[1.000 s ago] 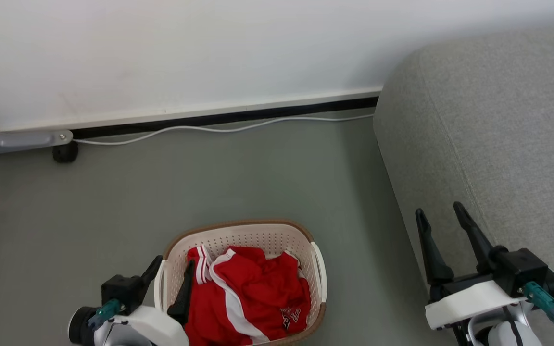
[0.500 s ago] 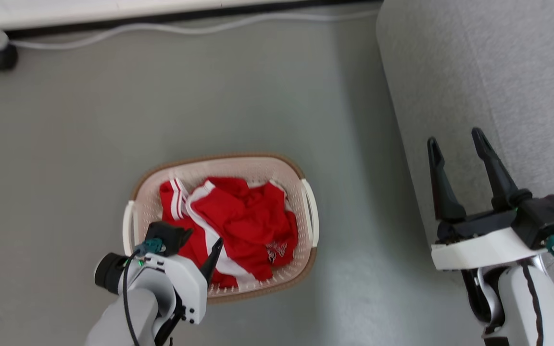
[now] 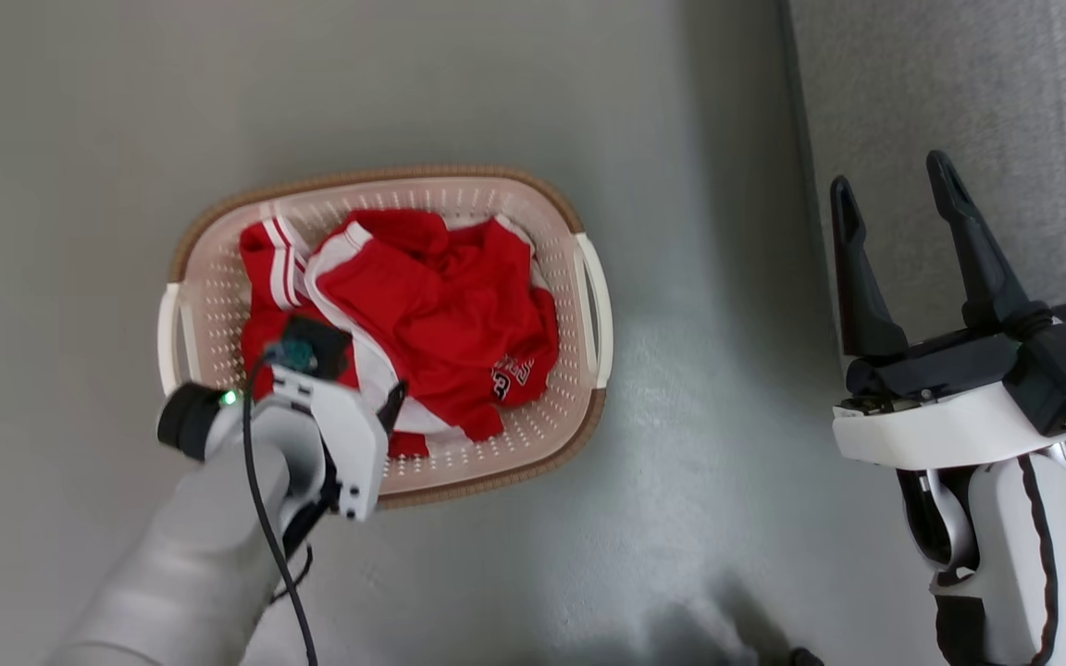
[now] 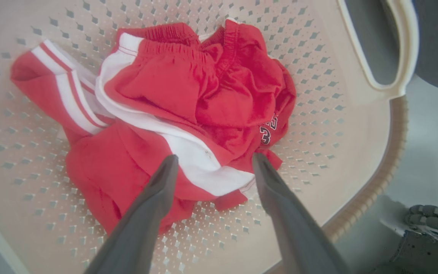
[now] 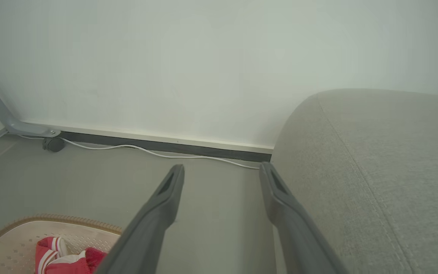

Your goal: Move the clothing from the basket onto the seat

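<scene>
Head straight down; basket [image 3: 376, 174] in all views

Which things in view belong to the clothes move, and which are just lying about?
Job:
- clothing, red and white, in the basket
- basket, on the floor
- seat, grey, the drop spot
- left gripper, open over the clothing
- right gripper, open, by the seat

Lying about:
- white cable along the wall
- dark caster

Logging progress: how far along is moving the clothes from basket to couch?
Done: nothing; the red sports clothing lies in the laundry basket. In hand: the open left end effector hangs over its white stripe. Left: grasp, lift, carry to the grey couch. Right end effector: open.
</scene>
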`<state>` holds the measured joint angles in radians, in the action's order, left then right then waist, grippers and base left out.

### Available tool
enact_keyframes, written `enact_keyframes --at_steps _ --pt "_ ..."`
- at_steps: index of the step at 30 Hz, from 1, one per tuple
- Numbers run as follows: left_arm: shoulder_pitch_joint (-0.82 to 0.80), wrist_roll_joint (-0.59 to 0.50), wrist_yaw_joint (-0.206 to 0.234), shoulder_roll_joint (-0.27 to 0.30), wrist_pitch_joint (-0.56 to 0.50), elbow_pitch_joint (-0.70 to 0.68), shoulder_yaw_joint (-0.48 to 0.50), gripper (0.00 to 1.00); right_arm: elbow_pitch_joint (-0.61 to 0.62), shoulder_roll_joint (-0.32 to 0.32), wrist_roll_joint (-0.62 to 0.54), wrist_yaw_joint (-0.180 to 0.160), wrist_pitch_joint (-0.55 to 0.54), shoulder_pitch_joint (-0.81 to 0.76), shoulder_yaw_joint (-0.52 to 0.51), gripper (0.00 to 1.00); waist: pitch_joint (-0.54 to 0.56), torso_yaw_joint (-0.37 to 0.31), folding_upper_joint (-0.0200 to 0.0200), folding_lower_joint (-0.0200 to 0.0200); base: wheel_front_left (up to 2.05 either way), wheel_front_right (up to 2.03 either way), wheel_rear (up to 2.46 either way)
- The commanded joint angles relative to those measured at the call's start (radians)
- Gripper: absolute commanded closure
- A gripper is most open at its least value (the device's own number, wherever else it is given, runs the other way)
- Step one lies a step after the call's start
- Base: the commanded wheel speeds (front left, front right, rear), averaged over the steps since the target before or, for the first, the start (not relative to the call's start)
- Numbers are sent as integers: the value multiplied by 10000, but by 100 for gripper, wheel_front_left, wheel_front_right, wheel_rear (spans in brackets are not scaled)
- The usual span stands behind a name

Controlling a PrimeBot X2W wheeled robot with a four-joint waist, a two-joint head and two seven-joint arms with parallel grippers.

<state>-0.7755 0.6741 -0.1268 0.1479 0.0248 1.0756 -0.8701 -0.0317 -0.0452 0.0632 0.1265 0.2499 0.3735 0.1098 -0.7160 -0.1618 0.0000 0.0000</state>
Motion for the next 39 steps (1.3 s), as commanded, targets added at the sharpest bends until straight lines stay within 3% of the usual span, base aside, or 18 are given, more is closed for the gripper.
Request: enact_keyframes --at_steps 1,11,31,32,34,39 --pt "-144 96 -38 186 26 -40 136 0 316 -51 -20 42 118 -45 216 0 -434 -49 0 0 0 0 0" --pt "-1604 1130 -38 210 -513 411 -638 0 711 -51 -109 42 118 333 397 0 -1830 -119 0 0 0 0 0" --pt "-3475 1533 -38 366 -235 1623 -1431 2 1182 -51 -238 42 118 870 844 0 -3447 -408 0 0 0 0 0" --pt "-3485 1525 -38 358 -159 1598 -1501 55 1177 -51 -247 42 118 882 860 0 -3455 -400 0 0 0 0 0" --pt "-3472 1535 -38 344 10 1531 -1632 100 1141 -51 -250 42 118 903 871 0 -3424 -375 0 0 0 0 0" --pt "-3130 1670 -38 294 362 1269 -2028 100 924 -51 -242 42 118 915 860 0 -2966 -220 0 0 0 0 0"
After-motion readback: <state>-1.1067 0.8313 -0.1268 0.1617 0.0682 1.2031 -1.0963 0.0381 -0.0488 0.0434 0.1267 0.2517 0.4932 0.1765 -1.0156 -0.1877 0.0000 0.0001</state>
